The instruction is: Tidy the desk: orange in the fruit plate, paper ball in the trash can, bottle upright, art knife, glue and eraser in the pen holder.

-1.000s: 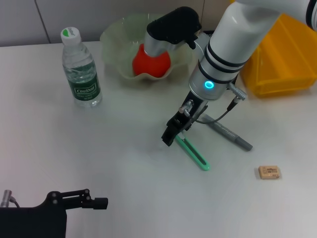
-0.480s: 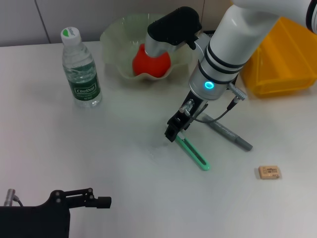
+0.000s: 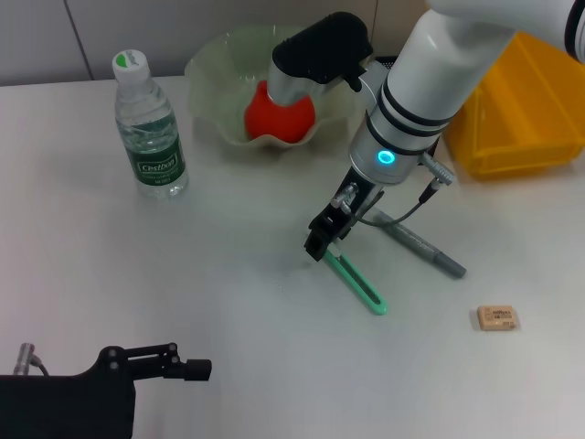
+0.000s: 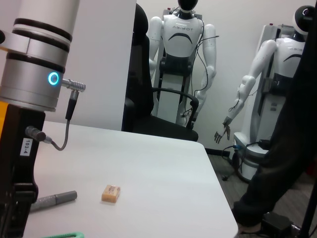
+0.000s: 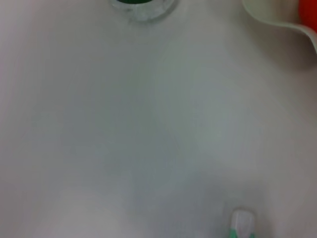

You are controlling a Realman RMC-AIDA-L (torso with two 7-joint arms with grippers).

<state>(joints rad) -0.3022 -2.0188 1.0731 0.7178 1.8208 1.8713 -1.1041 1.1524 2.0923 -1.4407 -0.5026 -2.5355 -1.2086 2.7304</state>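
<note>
The green art knife (image 3: 356,280) lies flat mid-table. My right gripper (image 3: 323,240) hangs low over its far-left end, whose white and green tip (image 5: 242,223) shows in the right wrist view. A grey pen-shaped stick (image 3: 422,247) lies just right of the knife, and the tan eraser (image 3: 496,317) lies farther right. The orange (image 3: 279,114) sits in the pale green fruit plate (image 3: 215,69). The water bottle (image 3: 150,128) stands upright at the far left. My left gripper (image 3: 187,369) is parked at the table's front left. The left wrist view also shows the eraser (image 4: 110,193) and the stick (image 4: 53,199). No paper ball is visible, and the pen holder is mostly hidden behind my right arm.
A yellow bin (image 3: 526,105) stands at the back right, behind my right arm. The table's edge (image 4: 218,188) runs beyond the eraser. Past it are a black chair (image 4: 148,99) and other white robots (image 4: 185,44).
My right gripper has shifted slightly up and to the right over the knife's end. My left gripper has crept a little to the right. The knife, stick and eraser have not moved.
</note>
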